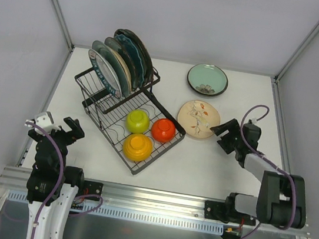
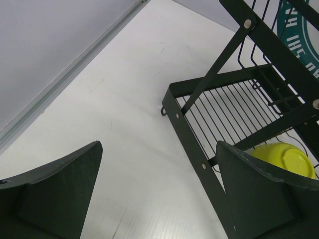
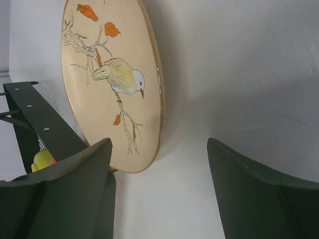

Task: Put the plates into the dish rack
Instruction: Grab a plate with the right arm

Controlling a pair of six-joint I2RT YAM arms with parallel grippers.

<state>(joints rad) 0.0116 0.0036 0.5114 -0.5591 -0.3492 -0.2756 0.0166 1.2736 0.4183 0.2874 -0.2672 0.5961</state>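
Left tool point(image 1: 58, 127) wide open, empty, right tool point(image 1: 224, 136) likewise beside bird plate point(image 1: 198, 119), racked plates point(image 1: 120, 61) overlap, count unclear

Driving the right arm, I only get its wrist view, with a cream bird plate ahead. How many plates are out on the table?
Observer: Two. There is the bird plate and a green plate lying flat beyond it.
Operator: Is the rack's lower tray free?
Observer: No. Three bowls sit in the low tray of the rack, and upright plates stand in its raised slots.
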